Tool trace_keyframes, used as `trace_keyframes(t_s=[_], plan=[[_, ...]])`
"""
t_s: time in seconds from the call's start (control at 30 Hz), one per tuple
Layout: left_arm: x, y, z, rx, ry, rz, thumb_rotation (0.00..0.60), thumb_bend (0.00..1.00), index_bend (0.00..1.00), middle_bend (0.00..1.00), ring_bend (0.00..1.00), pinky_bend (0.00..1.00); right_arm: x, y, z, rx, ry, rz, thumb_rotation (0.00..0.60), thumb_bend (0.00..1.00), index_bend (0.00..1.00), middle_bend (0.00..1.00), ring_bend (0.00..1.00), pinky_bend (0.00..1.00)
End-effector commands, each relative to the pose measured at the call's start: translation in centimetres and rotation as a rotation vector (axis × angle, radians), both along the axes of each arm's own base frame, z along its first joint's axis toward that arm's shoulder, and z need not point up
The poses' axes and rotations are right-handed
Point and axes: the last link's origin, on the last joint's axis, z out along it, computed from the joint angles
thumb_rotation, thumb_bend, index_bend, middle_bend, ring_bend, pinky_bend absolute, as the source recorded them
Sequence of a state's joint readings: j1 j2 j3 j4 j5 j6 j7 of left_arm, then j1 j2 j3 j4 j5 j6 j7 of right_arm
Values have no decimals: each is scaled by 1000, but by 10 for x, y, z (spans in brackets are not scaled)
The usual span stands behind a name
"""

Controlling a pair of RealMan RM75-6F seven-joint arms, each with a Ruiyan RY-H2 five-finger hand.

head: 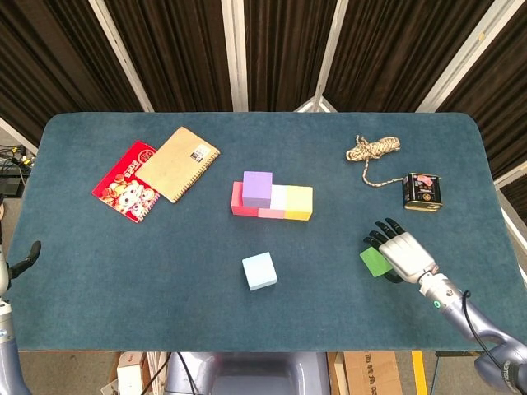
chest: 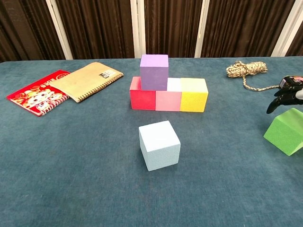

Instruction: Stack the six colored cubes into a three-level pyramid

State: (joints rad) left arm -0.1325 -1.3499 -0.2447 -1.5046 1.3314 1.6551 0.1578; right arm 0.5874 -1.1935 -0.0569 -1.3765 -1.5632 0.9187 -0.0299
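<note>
- The left hand [head: 23, 257] showed only as a dark tip past the table's left edge in the head view; whether its fingers were spread or closed could not be told.
- A red notebook [head: 123, 181] lay near the far left corner of the table [head: 148, 288], with a tan spiral notebook [head: 178, 163] overlapping its right side.
- At the table's middle stood a row of three touching cubes: the red cube [chest: 142, 97], the pink cube [chest: 168, 100] and the yellow cube [chest: 193, 99].
- The purple cube [chest: 154, 72] sat on top of that row, over the red and pink cubes.
- The light blue cube [chest: 159, 145] stood alone, nearer the front edge than the row and apart from it.
- The green cube [chest: 285, 132] was toward the right edge, tilted.
- The right hand [head: 401, 251] lay over the green cube's right side with fingers spread and touching it, though not plainly gripping it.
- A coil of rope [head: 372, 149] lay near the far right corner, with a small tin [head: 422, 192] just in front of it toward the right edge.
</note>
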Motion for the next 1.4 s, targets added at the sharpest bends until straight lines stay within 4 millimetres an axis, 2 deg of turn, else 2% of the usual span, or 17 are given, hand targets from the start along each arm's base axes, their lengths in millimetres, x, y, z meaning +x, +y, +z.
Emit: trace_keyframes(t_s=[0.03, 0.5, 0.9, 1.4], plan=[[0, 0, 0, 1, -1, 2, 600, 313, 61, 100, 0, 0, 0, -3, -2, 5, 5, 2, 600, 289, 234, 221, 75, 0], [3, -2, -1, 12, -4, 12, 600, 313, 71, 101, 0, 0, -2, -11, 4, -6, 37, -1, 600, 305, 262, 249, 95, 0], [4, -2, -4, 12, -1, 14, 600, 313, 74, 102, 0, 0, -4, -12, 1, 10, 29, -9, 600, 316, 283, 287, 129, 0], [4, -2, -4, 15, -8, 15, 600, 313, 74, 103, 0, 0, -1, -12, 4, 6, 13, 7, 600, 406, 407, 350, 182, 0]])
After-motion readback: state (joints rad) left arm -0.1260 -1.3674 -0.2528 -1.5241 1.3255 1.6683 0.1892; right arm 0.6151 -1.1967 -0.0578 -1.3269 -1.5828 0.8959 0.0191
